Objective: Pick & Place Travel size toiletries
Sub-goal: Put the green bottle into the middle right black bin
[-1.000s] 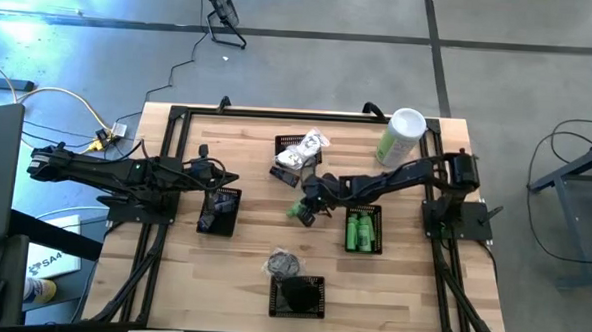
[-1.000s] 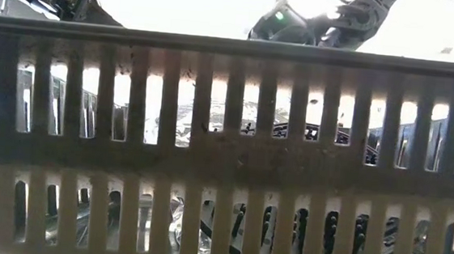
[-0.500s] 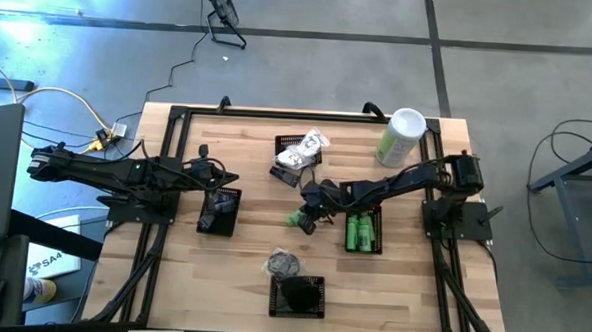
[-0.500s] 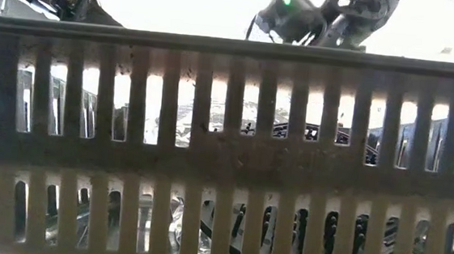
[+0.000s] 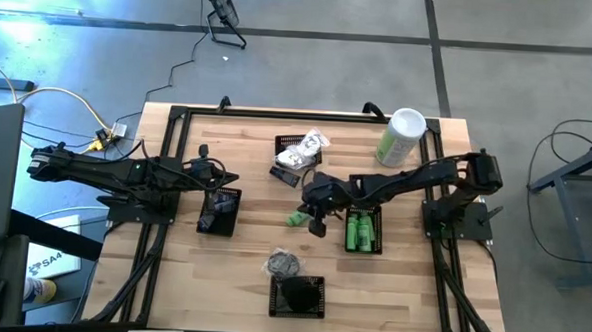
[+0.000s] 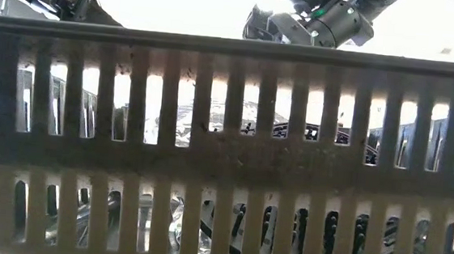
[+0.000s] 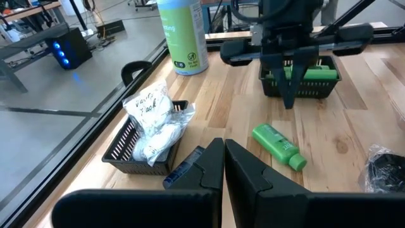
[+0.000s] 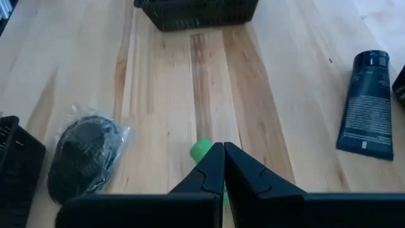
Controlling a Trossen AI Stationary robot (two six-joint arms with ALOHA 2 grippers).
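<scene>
A green bottle (image 5: 295,218) (image 7: 278,145) lies on its side on the table's middle. My right gripper (image 5: 314,225) (image 7: 290,101) (image 8: 223,158) hangs shut just above it, toward the right, and touches nothing. In the right wrist view only the bottle's cap (image 8: 201,149) and a sliver of its body show past the fingers. My left gripper (image 5: 232,173) (image 7: 224,158) waits shut at the left, above a black basket (image 5: 219,211). A dark blue tube (image 5: 284,173) (image 8: 365,101) and a bagged dark piece (image 5: 284,261) (image 8: 85,155) lie loose on the wood.
A basket of green bottles (image 5: 362,232) (image 7: 300,73) stands right of the gripper. A basket of white packets (image 5: 299,151) (image 7: 149,130) is at the far middle, a basket with dark pieces (image 5: 297,296) near. A pale-green canister (image 5: 401,138) stands far right. A basket wall (image 6: 224,159) fills the low view.
My right gripper has risen off the green bottle, drifted slightly toward the table's near edge and rolled about its own axis, staying shut. The bottle stays lying on the table.
</scene>
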